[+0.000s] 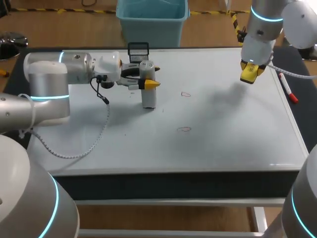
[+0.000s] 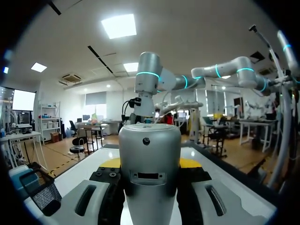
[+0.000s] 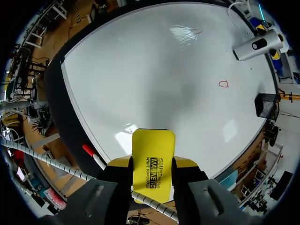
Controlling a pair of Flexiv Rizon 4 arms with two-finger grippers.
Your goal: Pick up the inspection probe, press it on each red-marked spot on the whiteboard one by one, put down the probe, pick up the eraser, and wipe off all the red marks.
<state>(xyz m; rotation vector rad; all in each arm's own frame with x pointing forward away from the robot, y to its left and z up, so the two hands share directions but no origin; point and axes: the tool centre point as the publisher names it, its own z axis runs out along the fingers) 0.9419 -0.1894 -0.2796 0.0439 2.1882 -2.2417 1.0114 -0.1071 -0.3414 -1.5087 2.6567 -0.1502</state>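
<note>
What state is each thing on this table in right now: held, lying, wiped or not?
probe: upright, held by the left gripper
left gripper: shut on probe
eraser: held above the board, off it
right gripper: shut on eraser
red marks: two, unwiped
marker: lying by the board's right edge

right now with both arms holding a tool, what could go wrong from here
The right gripper holds the eraser above the whiteboard while the left gripper holds the inspection probe upright, off both red marks; wiping now might erase spots before the probe presses them. Both arms heading for those marks could collide. The red marker lies at the board's right edge beside the right arm's cable and might get knocked off.
</note>
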